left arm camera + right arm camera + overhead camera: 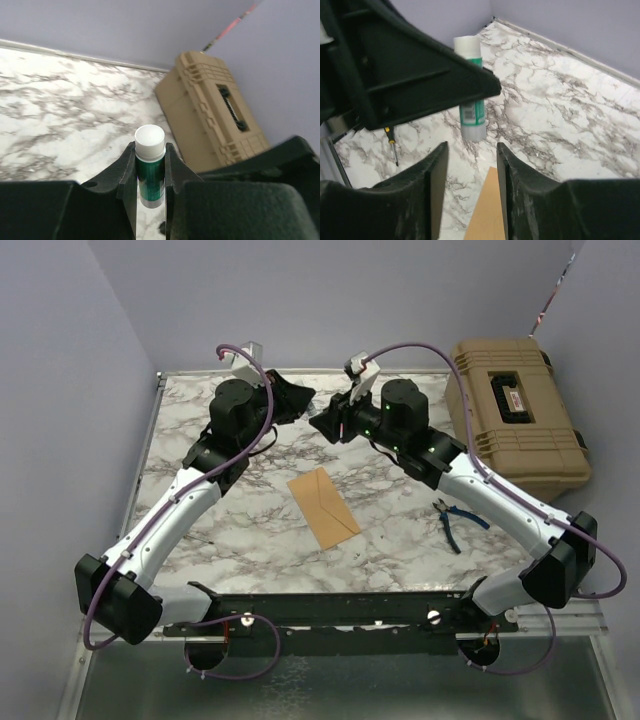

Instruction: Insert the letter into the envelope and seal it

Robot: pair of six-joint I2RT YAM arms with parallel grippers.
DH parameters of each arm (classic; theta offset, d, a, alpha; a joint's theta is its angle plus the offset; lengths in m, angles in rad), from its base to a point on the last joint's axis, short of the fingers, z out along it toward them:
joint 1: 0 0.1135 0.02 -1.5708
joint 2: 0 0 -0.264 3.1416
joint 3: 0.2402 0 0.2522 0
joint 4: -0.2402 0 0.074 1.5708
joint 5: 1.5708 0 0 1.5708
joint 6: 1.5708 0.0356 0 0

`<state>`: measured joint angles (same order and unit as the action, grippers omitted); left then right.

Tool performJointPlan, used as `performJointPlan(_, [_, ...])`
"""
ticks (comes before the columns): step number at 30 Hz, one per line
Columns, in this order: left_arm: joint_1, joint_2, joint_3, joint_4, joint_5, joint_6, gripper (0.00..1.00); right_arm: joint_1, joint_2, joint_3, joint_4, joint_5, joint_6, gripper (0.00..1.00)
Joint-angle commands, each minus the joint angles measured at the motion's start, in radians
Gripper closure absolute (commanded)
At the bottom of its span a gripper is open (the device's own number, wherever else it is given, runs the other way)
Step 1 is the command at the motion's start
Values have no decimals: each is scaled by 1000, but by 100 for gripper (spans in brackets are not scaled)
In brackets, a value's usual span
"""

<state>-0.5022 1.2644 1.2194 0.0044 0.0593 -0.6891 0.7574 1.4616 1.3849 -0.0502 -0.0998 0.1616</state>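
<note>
Marble-patterned table (173, 434) carries all items. A tan hard case (515, 415) sits at the table's right rear, lid shut, handle uppermost. Both arms reach toward the far middle of the table, their grippers facing one another and close together above the surface. The envelope (324, 507) lies flat near the table centre, set at an angle, nearer the bases than either gripper and touched by neither; one of its corners shows under the right gripper's fingers in the right wrist view. Blue-handled pliers (455, 522) lie right of the envelope, just beside the right forearm. Left gripper (149, 151): fingers pinching a green glue stick (150, 175) by its body, white cap protruding past the fingertips. Right gripper (471, 150): fingers spread, nothing between them, aimed at the glue stick. A small screwdriver (391, 145) lies on the marble near the left arm.
</note>
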Motion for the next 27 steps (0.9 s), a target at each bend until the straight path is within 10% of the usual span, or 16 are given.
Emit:
performJointPlan(1, [35, 2, 31, -51, -120, 159, 100, -17, -39, 32, -61, -179, -48, 47])
performJointPlan(9, [67, -20, 12, 84, 423, 312, 100, -58, -93, -72, -10, -292, -1, 37])
performJointPlan(18, [73, -2, -31, 328, 649, 152, 100, -59, -94, -135, 201, -340, 157, 39])
performJointPlan(27, [86, 3, -39, 399, 696, 72, 97, -60, -119, -220, 391, -312, 289, 86])
